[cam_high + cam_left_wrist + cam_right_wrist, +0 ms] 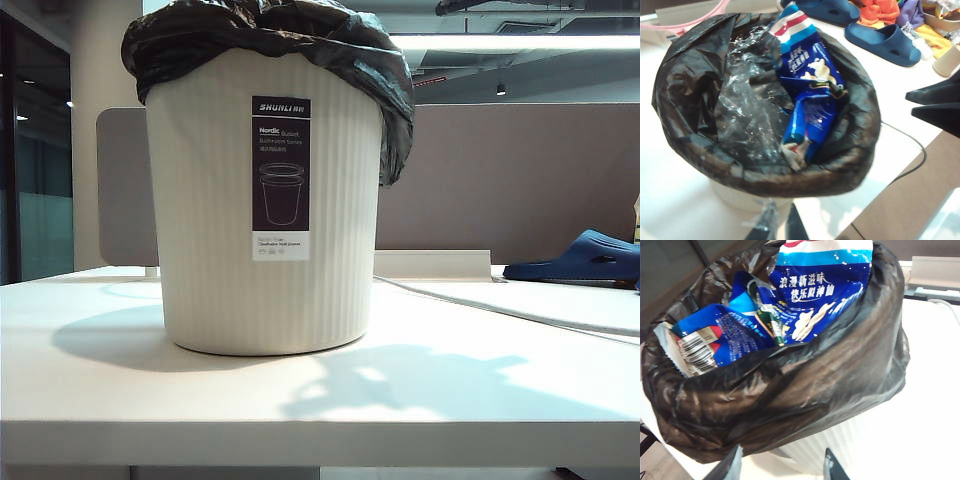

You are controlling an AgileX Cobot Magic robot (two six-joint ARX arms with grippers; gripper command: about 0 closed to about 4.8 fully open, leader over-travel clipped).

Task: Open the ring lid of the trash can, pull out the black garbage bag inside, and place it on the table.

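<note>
Left gripper jaws are sitting nearly closed, fingertips in view at the frame's bottom edge, a scrap of clear film at them; whether pinched, can't tell. Right gripper jaws are standing apart, holding nothing, hovering by the bin. Neither arm is showing in the exterior view. The black bag is lining the bin on the table, folded over its rim, snack packet inside. Pink ring is lying beyond the bin, mostly cut off. Blue slipper further back.
</note>
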